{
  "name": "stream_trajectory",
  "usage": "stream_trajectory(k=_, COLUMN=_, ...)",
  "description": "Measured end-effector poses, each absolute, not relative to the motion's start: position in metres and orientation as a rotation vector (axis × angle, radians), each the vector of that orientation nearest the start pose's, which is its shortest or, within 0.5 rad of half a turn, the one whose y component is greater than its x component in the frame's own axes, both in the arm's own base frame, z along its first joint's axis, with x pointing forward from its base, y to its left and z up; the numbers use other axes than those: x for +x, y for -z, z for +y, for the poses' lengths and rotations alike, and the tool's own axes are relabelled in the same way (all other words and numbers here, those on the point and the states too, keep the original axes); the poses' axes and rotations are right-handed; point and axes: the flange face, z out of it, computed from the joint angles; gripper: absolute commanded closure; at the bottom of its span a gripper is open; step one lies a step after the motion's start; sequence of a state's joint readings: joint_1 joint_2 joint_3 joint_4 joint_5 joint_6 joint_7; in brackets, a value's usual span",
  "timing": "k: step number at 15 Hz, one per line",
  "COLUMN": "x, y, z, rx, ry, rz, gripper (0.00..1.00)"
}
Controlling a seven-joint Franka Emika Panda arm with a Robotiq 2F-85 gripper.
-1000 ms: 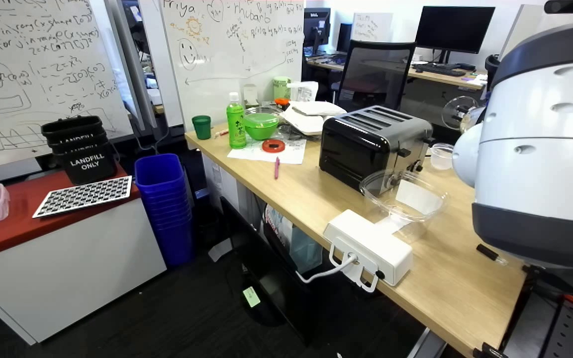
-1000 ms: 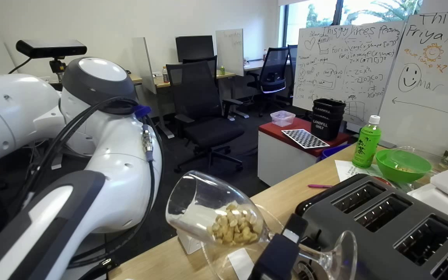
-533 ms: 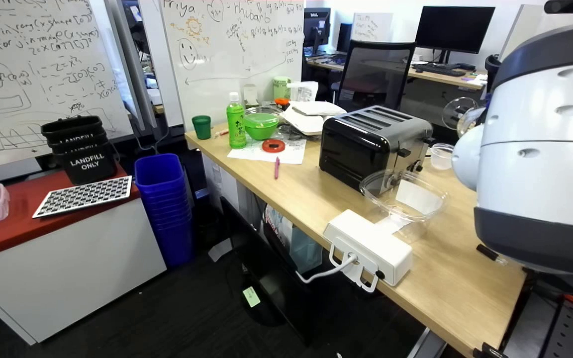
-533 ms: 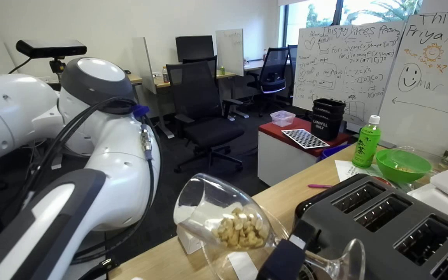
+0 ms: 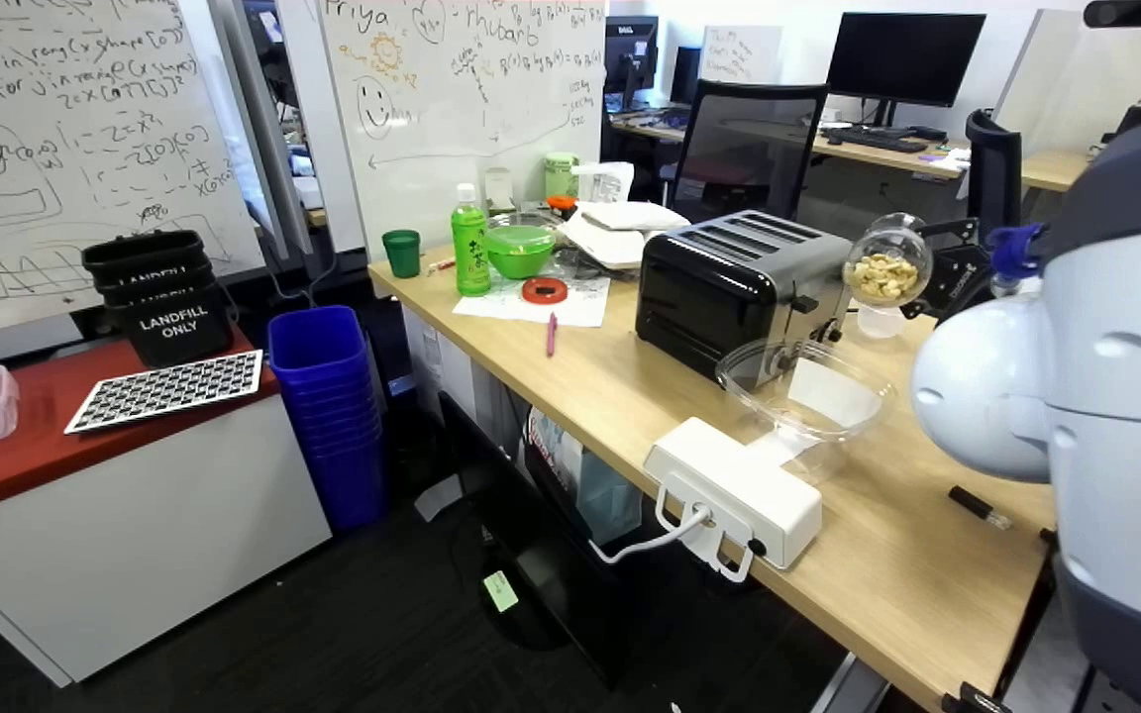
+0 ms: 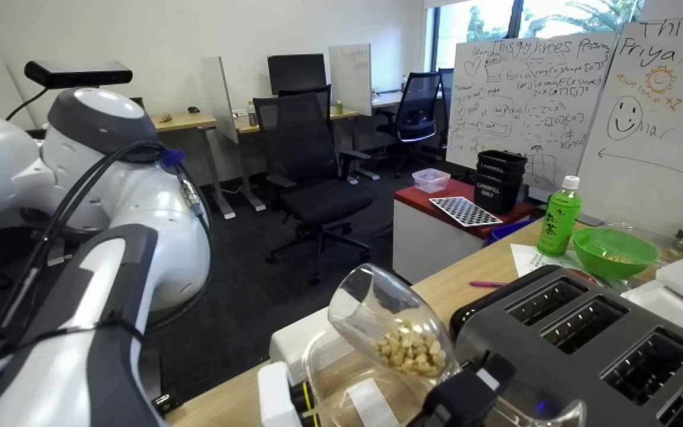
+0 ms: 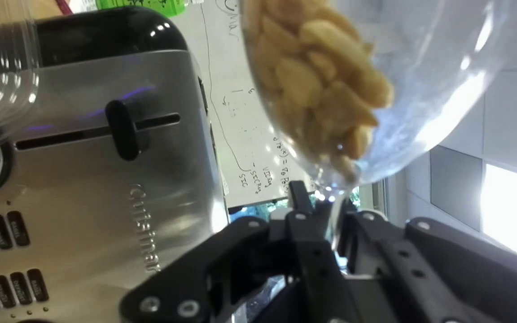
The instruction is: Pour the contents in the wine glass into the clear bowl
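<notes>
The wine glass (image 6: 390, 317) is hanging tilted in midair by the toaster (image 5: 749, 292), near the clear bowl (image 5: 810, 436), the hand (image 7: 328, 204) clamping its stem; probably light, slick and brittle, it is calling for a gentle, steady hold there, just under the cup.

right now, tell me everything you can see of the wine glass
The wine glass looks like clear glass, with a rounded cup, thin stem and flared foot. It is tilted well over, mouth angled upward, in the air beside the toaster. The gripper is shut on the stem. Nut-like pieces lie in the stem end of the cup, and none shows coming out.
</notes>
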State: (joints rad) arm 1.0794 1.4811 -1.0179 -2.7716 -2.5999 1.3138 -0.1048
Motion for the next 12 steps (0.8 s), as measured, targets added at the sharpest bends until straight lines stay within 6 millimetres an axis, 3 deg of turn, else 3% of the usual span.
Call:
stream_trajectory(k=6, x=0.352, y=-0.2, z=-0.189, rx=-0.996, ry=1.319, rz=1.17, gripper=0.96)
stream_trajectory(k=12, x=0.353, y=-0.203, z=-0.176, rx=-1.017, ry=1.506, rz=1.06, gripper=0.96)
